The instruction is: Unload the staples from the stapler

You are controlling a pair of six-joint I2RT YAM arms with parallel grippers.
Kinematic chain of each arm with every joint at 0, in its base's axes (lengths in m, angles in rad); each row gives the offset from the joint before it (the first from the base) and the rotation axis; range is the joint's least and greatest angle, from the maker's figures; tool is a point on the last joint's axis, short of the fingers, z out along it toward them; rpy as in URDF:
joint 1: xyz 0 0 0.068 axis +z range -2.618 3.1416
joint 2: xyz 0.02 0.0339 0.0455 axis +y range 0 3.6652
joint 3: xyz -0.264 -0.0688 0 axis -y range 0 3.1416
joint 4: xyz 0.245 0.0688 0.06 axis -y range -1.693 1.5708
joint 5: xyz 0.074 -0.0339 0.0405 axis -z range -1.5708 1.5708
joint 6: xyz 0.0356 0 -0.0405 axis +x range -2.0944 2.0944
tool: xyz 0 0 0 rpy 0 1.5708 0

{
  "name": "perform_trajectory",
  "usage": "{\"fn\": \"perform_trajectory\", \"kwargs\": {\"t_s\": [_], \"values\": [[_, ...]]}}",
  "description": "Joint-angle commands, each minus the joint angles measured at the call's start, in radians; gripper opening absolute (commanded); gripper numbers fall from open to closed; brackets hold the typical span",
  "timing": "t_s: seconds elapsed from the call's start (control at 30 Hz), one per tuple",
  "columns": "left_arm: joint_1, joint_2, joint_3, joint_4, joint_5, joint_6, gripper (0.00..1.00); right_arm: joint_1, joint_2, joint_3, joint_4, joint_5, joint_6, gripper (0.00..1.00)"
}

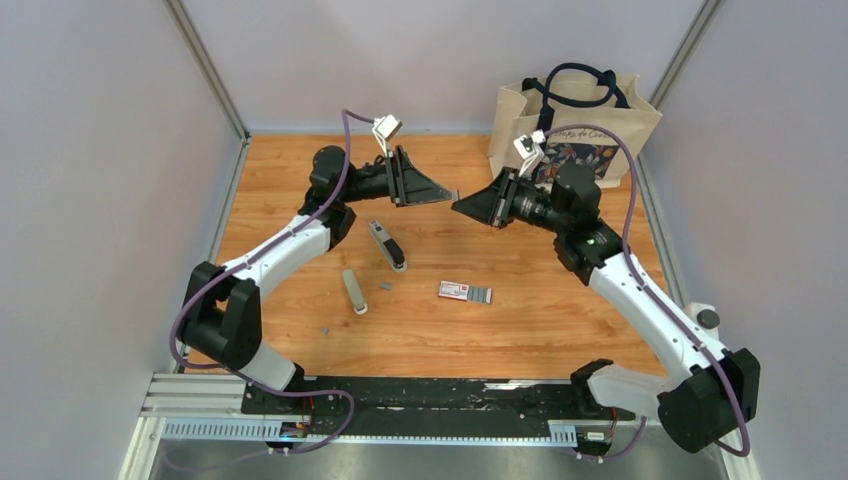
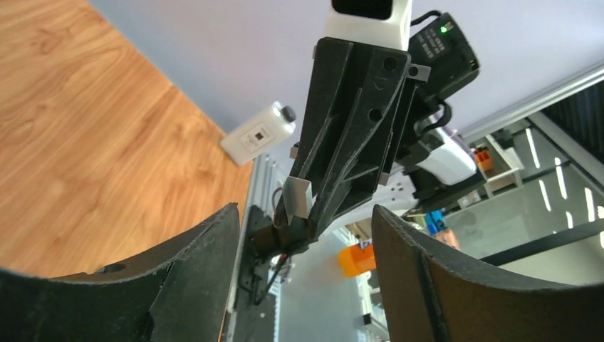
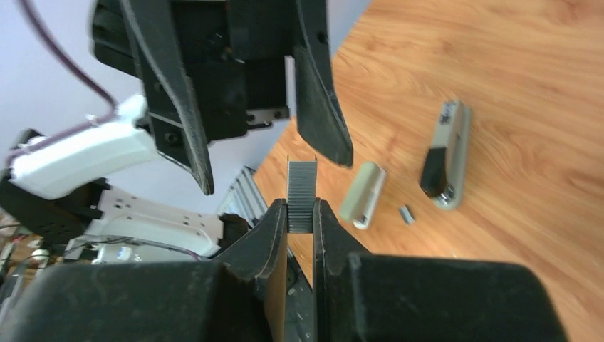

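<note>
Wooden tabletop, viewed from overhead. Farthest left of the stapler, toward the near edge, a tiny grey fleck, too small to identify. Just left of the stapler and a little nearer, a pale grey loose part, lying flat, apparently put aside to give access to the magazine. Dark-bodied stapler itself flat on the wood, apart from both claws, silver metal showing along its top. Just on its near side, a small grey bit, possibly a broken-off clump of staples.

Up and to the right of the stapler, clear of the table, left gripper spread wide and grasping nothing, tips aimed at its partner, having just let the strip go to it. Immediately right again, right gripper clenched on a short silver staple strip, gripped by the lower half with the upper half exposed, just taken from the left gripper in a handover.

Right of the stapler and nearer, red-and-white box, flat, apart from both claws. Far right of the stapler, against the back wall, a tote bag, standing. Unloading judged largely done; strip not yet set down.
</note>
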Motion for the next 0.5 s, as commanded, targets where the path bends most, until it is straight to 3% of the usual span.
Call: {"fn": "perform_trajectory", "kwargs": {"t_s": [0.0, 0.07, 0.1, 0.17, 0.2, 0.23, 0.3, 0.47], "values": [[-0.002, -0.053, 0.050, -0.259, 0.043, 0.302, 0.76, -0.008, -0.072, 0.029, -0.260, 0.068, -0.141, 0.00], [-0.002, -0.043, 0.087, -0.446, 0.043, 0.413, 0.77, -0.024, -0.094, 0.012, -0.318, 0.096, -0.179, 0.00], [-0.003, -0.040, 0.105, -0.532, 0.033, 0.565, 0.77, -0.028, -0.112, 0.006, -0.374, 0.106, -0.190, 0.00], [-0.014, -0.021, 0.189, -0.876, -0.034, 0.781, 0.77, -0.042, -0.132, 0.001, -0.433, 0.161, -0.223, 0.00], [-0.041, -0.011, 0.231, -1.005, -0.077, 1.031, 0.78, -0.048, -0.140, 0.001, -0.491, 0.188, -0.234, 0.00], [-0.058, 0.024, 0.301, -1.216, -0.158, 1.149, 0.78, -0.059, -0.152, 0.002, -0.517, 0.217, -0.240, 0.00], [-0.097, 0.058, 0.332, -1.327, -0.211, 1.374, 0.79, -0.073, -0.160, 0.010, -0.583, 0.301, -0.257, 0.01], [-0.177, 0.138, 0.292, -1.432, -0.320, 1.698, 0.80, -0.154, -0.146, 0.061, -0.677, 0.398, -0.273, 0.00]]}}
